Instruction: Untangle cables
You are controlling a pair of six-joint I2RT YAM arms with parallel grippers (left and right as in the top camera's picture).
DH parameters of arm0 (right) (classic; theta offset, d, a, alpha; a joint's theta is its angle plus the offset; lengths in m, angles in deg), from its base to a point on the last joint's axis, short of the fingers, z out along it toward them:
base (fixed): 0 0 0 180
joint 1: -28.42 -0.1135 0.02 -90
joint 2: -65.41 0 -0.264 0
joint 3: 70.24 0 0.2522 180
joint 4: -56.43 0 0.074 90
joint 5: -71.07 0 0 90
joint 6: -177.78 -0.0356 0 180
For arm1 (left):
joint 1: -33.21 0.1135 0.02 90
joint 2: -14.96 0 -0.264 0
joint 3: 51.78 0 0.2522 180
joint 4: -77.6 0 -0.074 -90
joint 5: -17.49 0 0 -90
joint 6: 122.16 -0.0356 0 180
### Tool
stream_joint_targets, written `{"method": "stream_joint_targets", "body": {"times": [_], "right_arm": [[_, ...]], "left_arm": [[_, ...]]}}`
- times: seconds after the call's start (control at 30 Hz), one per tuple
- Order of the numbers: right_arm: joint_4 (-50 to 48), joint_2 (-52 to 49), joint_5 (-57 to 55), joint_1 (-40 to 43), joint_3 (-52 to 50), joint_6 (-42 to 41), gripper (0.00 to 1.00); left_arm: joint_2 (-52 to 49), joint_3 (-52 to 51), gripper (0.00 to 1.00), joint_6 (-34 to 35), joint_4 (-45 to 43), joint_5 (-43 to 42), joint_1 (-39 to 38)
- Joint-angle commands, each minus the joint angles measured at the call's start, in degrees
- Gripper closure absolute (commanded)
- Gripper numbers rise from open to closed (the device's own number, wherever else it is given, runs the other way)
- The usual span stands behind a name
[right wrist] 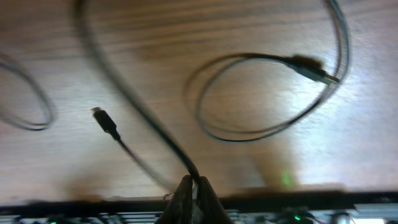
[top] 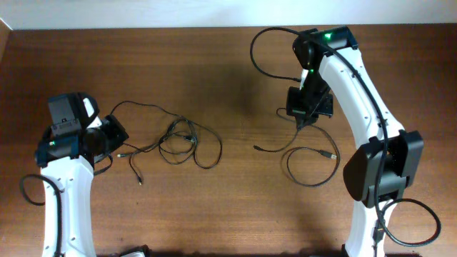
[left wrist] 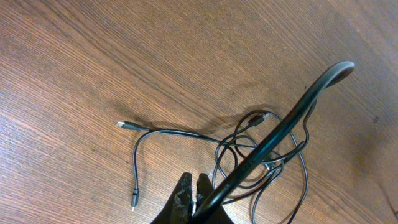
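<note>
Two groups of cables [top: 193, 146] are at the brown worktop [top: 235, 64], well apart from each other. Toward the left arm sits a loose tangle [top: 182, 141] of thin black cords in overlapping loops. I cannot count the cords for certain, but two free ends trail out of it, a pale-tipped end [left wrist: 121, 125] and a dark end [left wrist: 132, 201]. Toward the right arm hangs one separate cord [top: 312, 182], curled into a single open loop, with a silver-tipped plug [top: 333, 154] on one side and a plain end [top: 255, 148] stretched out on the other.

Two arms, one pair of fingers each. The left fingers [left wrist: 185, 198] are pressed together on a held strand [left wrist: 292, 112] that rises off the worktop, arches over and drops back into the tangle, which lies just beyond the fingertips and under the strand. The right fingers [right wrist: 183, 198] are likewise pinched on a blurred strand [right wrist: 137, 106] running up and away to the left. Ahead of them, the separate cord's loop and its plug lie to the right and a small plug end to the left — both hanging off the wood.
</note>
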Motion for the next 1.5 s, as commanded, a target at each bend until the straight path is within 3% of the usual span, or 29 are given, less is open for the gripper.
{"method": "stream_joint_targets", "body": {"times": [0.0, 0.2, 0.27, 0.37, 0.4, 0.47, 0.53, 0.77, 0.8, 0.83, 0.97, 1.1, 1.27, 1.47], "right_arm": [[-1.88, 1.99, -4.39, 1.68, -5.51, 0.33, 0.96], [-9.09, 1.99, -4.74, 5.22, -19.61, 0.31, 0.93], [-10.03, 1.99, -2.75, 5.44, -22.73, 0.37, 0.82], [-12.02, 1.99, -1.14, 3.65, -26.43, 2.60, 0.44], [-13.18, 1.99, 0.24, 2.64, -27.67, 4.79, 0.38], [-16.22, 1.99, 5.27, -0.35, -29.70, 11.10, 0.35], [-19.26, 1.99, 5.14, -3.39, -30.97, 11.06, 0.34], [-27.71, 1.95, -3.74, -7.96, -35.85, 9.97, 0.37], [-28.17, 1.95, -4.61, -7.96, -36.41, 9.99, 0.59], [-27.65, 1.95, -7.50, -7.93, -36.59, 9.97, 0.96], [-23.50, 6.16, -8.22, -5.20, -31.67, 11.13, 0.96], [-17.40, 18.05, -9.14, 1.64, -20.57, 13.62, 0.96], [-17.70, 32.35, 1.25, 18.69, -15.15, 13.62, 0.96], [-15.80, 31.43, 1.09, 37.44, -18.49, 13.55, 0.96]], "left_arm": [[0.33, -0.48, 1.00, 0.39, -0.09, -0.59, 0.35], [0.33, -0.48, 1.00, 0.39, -0.09, -0.59, 0.35], [0.33, -0.48, 1.00, 0.39, -0.09, -0.59, 0.33], [0.33, -0.48, 1.00, 0.39, -0.09, -0.59, 0.33], [0.33, -0.48, 1.00, 0.39, -0.09, -0.59, 0.35], [0.33, -0.48, 1.00, 0.39, -0.09, -0.59, 0.33], [0.33, -0.48, 1.00, 0.39, -0.09, -0.59, 0.33], [0.33, -0.48, 1.00, 0.39, -0.09, -0.59, 0.33], [0.33, -0.48, 1.00, 0.39, -0.09, -0.59, 0.33], [0.33, -0.48, 1.00, 0.39, -0.09, -0.59, 0.33], [0.33, -0.48, 1.00, 0.39, -0.11, -0.57, 0.35], [0.33, -0.48, 1.00, 0.39, -0.11, -0.48, 0.35], [0.31, -0.48, 1.00, 0.37, -0.11, -0.35, 0.35], [-0.48, -0.48, 1.00, 0.37, -0.09, -0.37, 0.33]]}}
